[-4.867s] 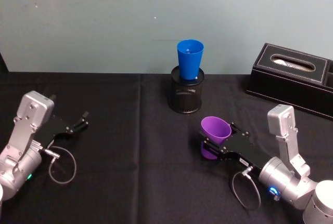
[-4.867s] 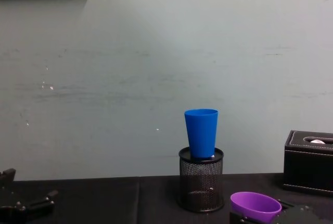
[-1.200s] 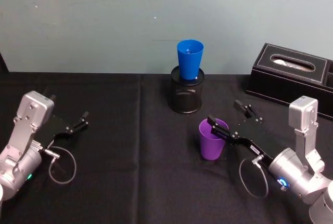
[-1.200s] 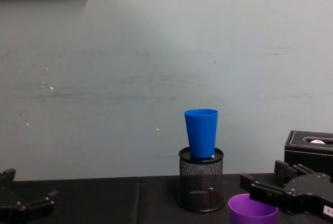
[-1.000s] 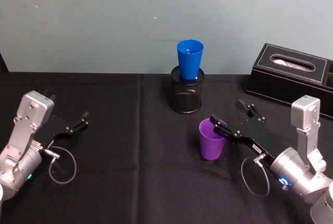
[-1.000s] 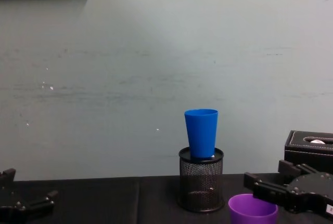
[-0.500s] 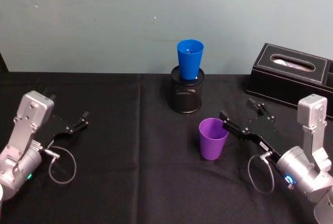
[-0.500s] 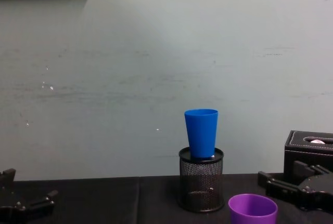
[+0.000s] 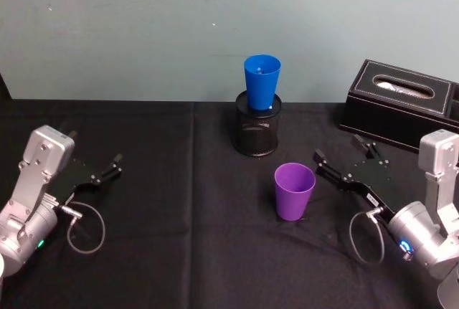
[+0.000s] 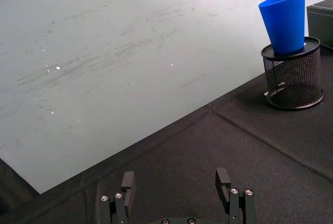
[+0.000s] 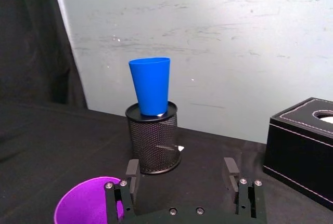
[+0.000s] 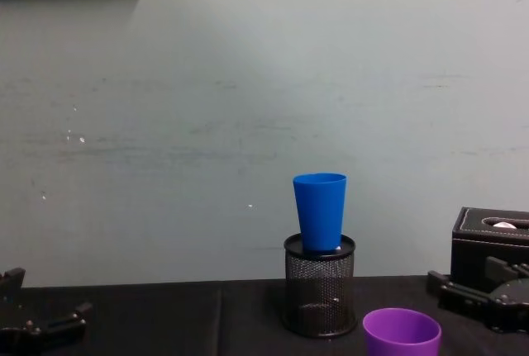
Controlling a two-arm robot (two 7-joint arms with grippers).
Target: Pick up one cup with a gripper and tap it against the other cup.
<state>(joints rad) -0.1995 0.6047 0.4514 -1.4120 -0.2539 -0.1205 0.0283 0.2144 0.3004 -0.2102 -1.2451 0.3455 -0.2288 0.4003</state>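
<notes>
The purple cup (image 9: 294, 191) stands upright on the black table (image 9: 179, 252), mouth up, in front of the mesh holder (image 9: 257, 133) and apart from it. The blue cup (image 9: 261, 82) sits upright with its base set in the holder's top, near the back of the table by the pale wall (image 9: 143, 22). The right gripper (image 9: 344, 155) lies low over the table just to the right of the purple cup, its jaws spread wide and holding nothing; the nearer finger points at the cup's rim but a gap shows between them. From the right wrist view the purple cup's rim (image 11: 86, 203) lies beside the gripper's (image 11: 182, 171) one finger and outside the gap between the fingers, with the blue cup (image 11: 151, 85) and holder (image 11: 154, 139) farther ahead. A black tissue box (image 9: 405, 108) stands at the table's right rear, behind that arm. The left gripper (image 9: 107, 169) rests parked at the table's left side, well apart from both cups, its fingers parted and empty.
</notes>
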